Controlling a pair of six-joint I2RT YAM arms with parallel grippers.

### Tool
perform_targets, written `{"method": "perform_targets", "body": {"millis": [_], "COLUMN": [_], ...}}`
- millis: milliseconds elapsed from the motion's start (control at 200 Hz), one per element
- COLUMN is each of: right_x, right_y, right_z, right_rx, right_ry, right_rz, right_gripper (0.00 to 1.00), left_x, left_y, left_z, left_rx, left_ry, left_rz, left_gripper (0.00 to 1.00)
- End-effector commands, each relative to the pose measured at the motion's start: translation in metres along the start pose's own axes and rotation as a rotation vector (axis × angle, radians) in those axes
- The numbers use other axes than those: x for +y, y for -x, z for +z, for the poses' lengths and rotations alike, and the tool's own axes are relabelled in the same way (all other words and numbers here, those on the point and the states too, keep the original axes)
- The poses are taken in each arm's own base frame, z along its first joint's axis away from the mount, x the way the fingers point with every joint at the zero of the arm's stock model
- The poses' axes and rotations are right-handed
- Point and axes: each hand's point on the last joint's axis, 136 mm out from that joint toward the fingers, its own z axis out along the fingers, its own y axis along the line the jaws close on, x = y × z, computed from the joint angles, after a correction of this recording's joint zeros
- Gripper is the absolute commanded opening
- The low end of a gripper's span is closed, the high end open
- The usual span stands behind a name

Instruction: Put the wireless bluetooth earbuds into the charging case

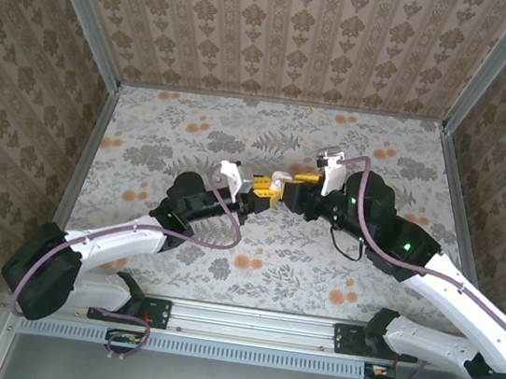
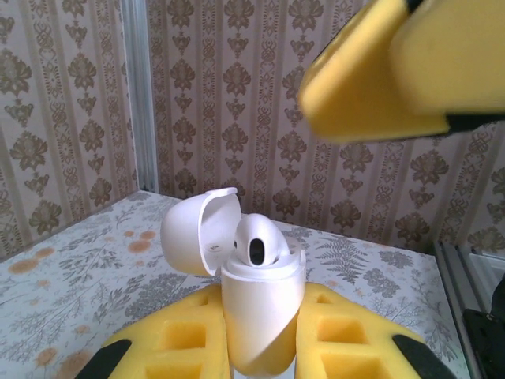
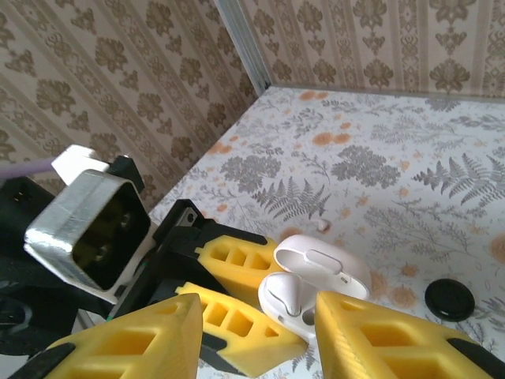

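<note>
Centre frame, left gripper [image 2: 264, 332] pinches the open case [image 2: 262, 296]; one earbud [image 2: 260, 245] sits inside, perhaps not fully; right gripper [image 3: 259, 308] spread; next, likely fetching the second.

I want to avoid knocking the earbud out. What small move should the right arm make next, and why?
Probably lift the right fingers straight away. They stand open on either side of the earbud, which already sits in the open case held by the left fingers.
</note>
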Motion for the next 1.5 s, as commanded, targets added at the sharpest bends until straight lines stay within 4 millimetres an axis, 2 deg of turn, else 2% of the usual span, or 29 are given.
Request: {"method": "perform_targets", "body": {"millis": [0, 235, 470, 495, 635, 770, 940, 1120, 1375, 1495], "right_x": [-0.005, -0.024, -0.042, -0.046, -0.054, -0.061, -0.071, -0.081, -0.084, -0.085], "right_y": [0.013, -0.002, -0.023, -0.031, -0.041, -0.057, -0.09, -0.129, -0.17, -0.179], "right_z": [-0.007, 0.031, 0.089, 0.101, 0.142, 0.185, 0.237, 0.28, 0.318, 0.332], "right_rx": [-0.018, 0.106, 0.254, 0.284, 0.341, 0.401, 0.479, 0.543, 0.625, 0.645], "right_ry": [-0.042, -0.149, -0.2, -0.209, -0.203, -0.21, -0.212, -0.24, -0.264, -0.269], "right_rz": [0.021, 0.058, 0.142, 0.154, 0.185, 0.202, 0.239, 0.221, 0.127, 0.09], "right_gripper": [0.42, 0.43, 0.44, 0.44, 0.44, 0.43, 0.43, 0.42, 0.42, 0.42], "left_x": [0.014, 0.041, 0.07, 0.071, 0.082, 0.082, 0.076, 0.075, 0.076, 0.076], "left_y": [0.007, -0.003, -0.015, -0.015, -0.018, -0.019, -0.021, -0.02, -0.022, -0.022], "left_z": [-0.013, -0.048, -0.099, -0.105, -0.137, -0.155, -0.167, -0.172, -0.171, -0.171], "left_rx": [-0.004, 0.031, 0.059, 0.06, 0.068, 0.086, 0.108, 0.095, 0.086, 0.084], "left_ry": [0.066, 0.177, 0.336, 0.351, 0.452, 0.502, 0.532, 0.551, 0.553, 0.552], "left_rz": [0.015, -0.01, -0.033, -0.034, -0.035, -0.022, -0.008, -0.003, -0.011, -0.015], "left_gripper": [0.0, 0.0, 0.0, 0.0, 0.0, 0.01, 0.02, 0.02, 0.05, 0.05]}}
